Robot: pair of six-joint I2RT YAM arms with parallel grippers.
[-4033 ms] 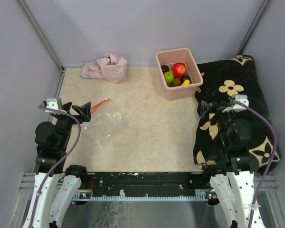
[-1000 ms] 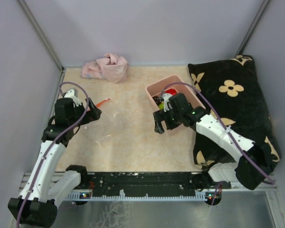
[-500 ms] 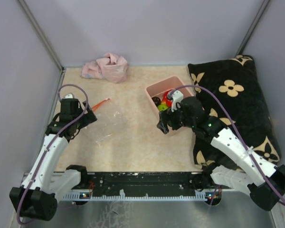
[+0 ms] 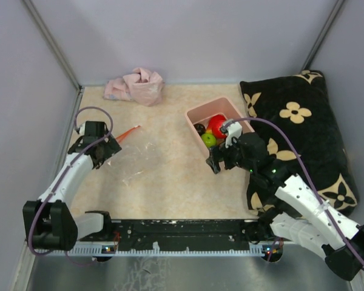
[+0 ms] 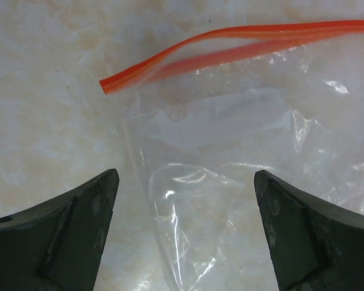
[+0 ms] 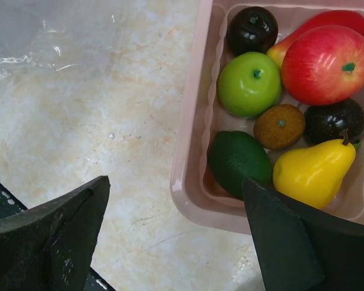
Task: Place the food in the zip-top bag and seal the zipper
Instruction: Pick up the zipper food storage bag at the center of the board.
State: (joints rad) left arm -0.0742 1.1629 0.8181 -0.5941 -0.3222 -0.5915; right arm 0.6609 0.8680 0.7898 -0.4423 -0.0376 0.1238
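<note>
The zip-top bag [image 4: 136, 160] lies flat and empty on the table at the left, its red-orange zipper [image 4: 128, 131] at the far end. In the left wrist view the bag [image 5: 230, 182] lies under my open left gripper [image 5: 185, 176], with the zipper [image 5: 230, 39] beyond the fingertips, its two strips apart. The left gripper [image 4: 106, 150] hovers at the bag's left edge. The food [image 4: 215, 128] sits in a pink tub [image 4: 197, 114]. My right gripper [image 6: 176, 182] is open and empty over the tub's near corner [image 6: 191, 121], with red apple [image 6: 327, 63], green apple [image 6: 249, 85] and dark purple ball [image 6: 252, 30] ahead.
A black flowered pillow [image 4: 303, 121] fills the right side under the right arm. A crumpled pink cloth [image 4: 136, 85] lies at the back left. The tub also holds a brown piece [image 6: 279, 126], a yellow pear [image 6: 312, 173] and a dark green fruit [image 6: 238, 160].
Both arms have reached out from rest, and the tub now sits nearer and further left. In the last second the right gripper drew back to the tub's near corner; the left gripper moved lower.
</note>
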